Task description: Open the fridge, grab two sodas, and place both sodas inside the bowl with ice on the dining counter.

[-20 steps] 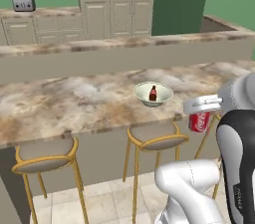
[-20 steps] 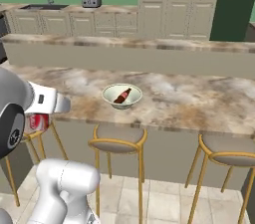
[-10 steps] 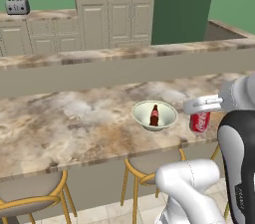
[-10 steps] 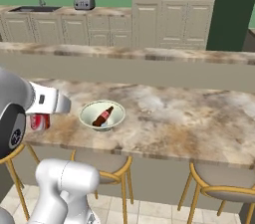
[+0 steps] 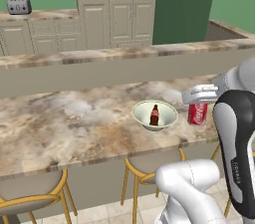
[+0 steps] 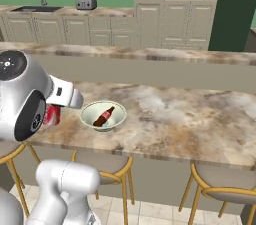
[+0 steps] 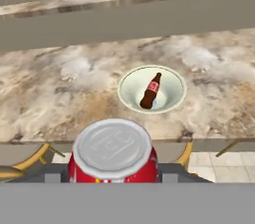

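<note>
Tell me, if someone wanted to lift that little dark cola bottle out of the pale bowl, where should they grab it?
Probably by the slim neck, coming from above. The small dark brown cola bottle with the red label lies tilted in the round pale greenish-white bowl, cap end raised toward the rim, so the neck looks the most reachable part.

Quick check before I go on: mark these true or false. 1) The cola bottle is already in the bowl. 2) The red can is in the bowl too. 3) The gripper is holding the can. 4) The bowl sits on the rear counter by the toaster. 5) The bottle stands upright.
1) True: the cola bottle lies in the bowl.
2) False: the red can is beside the bowl, held up by the gripper.
3) True.
4) False: the bowl sits on the dining counter; the toaster is on the far counter.
5) False: the bottle leans tilted.
</note>
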Robot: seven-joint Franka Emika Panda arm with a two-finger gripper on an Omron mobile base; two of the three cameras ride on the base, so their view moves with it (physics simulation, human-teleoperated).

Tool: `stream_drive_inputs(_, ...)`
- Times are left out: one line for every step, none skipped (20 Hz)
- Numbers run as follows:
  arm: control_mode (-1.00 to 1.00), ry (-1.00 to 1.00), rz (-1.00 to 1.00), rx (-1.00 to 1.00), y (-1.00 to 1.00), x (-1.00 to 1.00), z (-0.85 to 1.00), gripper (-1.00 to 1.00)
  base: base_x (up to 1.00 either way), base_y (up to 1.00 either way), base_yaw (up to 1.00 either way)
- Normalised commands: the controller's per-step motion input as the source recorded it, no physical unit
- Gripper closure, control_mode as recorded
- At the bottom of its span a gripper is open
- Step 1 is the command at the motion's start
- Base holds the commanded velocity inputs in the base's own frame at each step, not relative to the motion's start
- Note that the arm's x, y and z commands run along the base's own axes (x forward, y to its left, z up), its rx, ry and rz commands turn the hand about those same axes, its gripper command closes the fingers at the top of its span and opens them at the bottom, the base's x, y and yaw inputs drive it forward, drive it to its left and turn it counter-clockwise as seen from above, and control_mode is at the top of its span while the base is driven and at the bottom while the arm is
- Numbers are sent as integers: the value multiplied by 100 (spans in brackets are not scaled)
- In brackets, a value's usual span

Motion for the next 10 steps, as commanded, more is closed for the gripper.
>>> stream_drive_inputs(-100,36,-9,11,-44,100,-1,100,0,0,0)
stream_drive_inputs(-100,38,-10,11,-44,100,-1,100,0,0,0)
stream_drive_inputs(-100,39,-10,10,-44,100,-4,100,0,0,0)
stream_drive_inputs(-100,39,-10,10,-43,98,-6,100,0,0,0)
stream_drive_inputs(-100,38,-11,9,-38,92,-11,100,0,0,0)
stream_drive_inputs(-100,37,-12,6,-33,86,-15,100,0,0,0)
stream_drive_inputs(-100,38,-12,5,-29,84,-21,100,0,0,0)
stream_drive_inputs(-100,38,-12,3,-24,76,-28,100,0,0,0)
stream_drive_inputs(-100,38,-12,1,-19,69,-34,100,0,0,0)
stream_drive_inputs(-100,37,-11,0,-15,68,-39,100,0,0,0)
